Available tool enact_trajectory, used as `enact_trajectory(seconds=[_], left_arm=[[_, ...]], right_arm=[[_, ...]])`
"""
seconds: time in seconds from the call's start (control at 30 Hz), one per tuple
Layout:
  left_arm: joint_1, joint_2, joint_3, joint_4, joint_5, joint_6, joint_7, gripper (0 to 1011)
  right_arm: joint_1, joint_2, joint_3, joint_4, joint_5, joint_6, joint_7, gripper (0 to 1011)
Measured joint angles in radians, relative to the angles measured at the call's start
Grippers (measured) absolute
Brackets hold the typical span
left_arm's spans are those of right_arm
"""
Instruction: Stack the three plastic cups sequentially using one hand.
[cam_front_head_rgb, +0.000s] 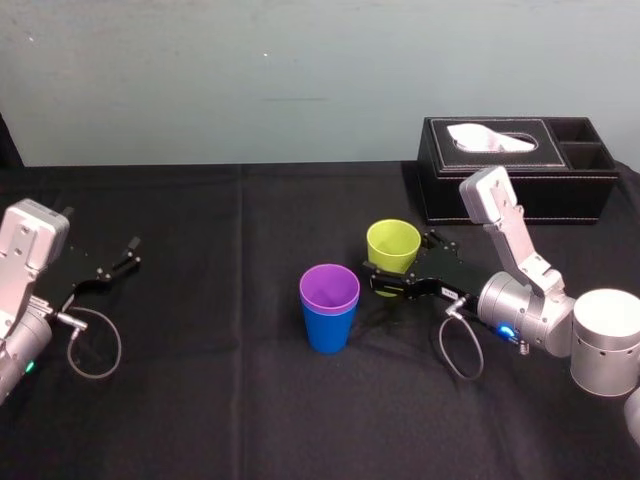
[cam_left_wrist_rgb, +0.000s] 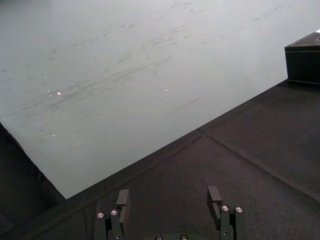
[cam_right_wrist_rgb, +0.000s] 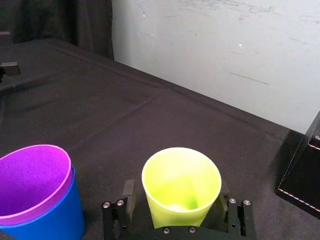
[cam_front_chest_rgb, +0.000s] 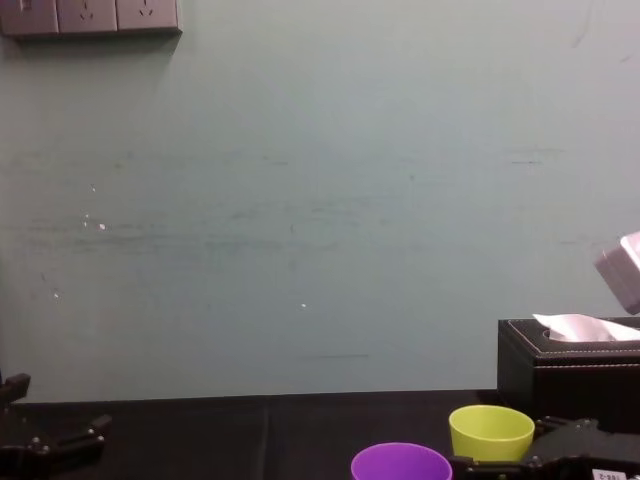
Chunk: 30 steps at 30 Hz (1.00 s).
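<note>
The jaws of the right gripper (cam_front_head_rgb: 400, 265) were spread wide, not squeezed, with the yellow-green cup (cam_front_head_rgb: 393, 240) upright between them (a small gap was seen beside one finger). The purple cup (cam_front_head_rgb: 329, 285) was tucked inside the blue cup (cam_front_head_rgb: 329, 328), near, at 8 o'clock from it. The left gripper (cam_front_head_rgb: 128, 253) was parked well apart at 9 o'clock, jaws spread too. A black tissue box (cam_front_head_rgb: 520, 185) was seen at 1 o'clock.

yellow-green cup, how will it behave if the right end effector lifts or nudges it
The yellow-green cup, at the right end effector, looks thin, empty plastic: probably light, may flex if squeezed. Its smooth tapered walls could slip. Wide rim over narrower base: likely tips if nudged.
</note>
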<state>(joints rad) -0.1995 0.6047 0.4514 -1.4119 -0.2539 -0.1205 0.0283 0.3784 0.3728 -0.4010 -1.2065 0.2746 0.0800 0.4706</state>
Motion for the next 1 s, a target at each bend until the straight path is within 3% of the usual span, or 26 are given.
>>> enact_trajectory(seconds=[0.37,1.0], left_arm=[[0.0,0.0,0.0,0.0,0.0,0.0,0.0,1010],[0.0,0.0,0.0,0.0,0.0,0.0,0.0,1010]], right_arm=[[-0.001,0.001,0.001,-0.001,0.0,0.0,0.0,769],[-0.002,0.002,0.001,-0.002,0.0,0.0,-0.002,733]])
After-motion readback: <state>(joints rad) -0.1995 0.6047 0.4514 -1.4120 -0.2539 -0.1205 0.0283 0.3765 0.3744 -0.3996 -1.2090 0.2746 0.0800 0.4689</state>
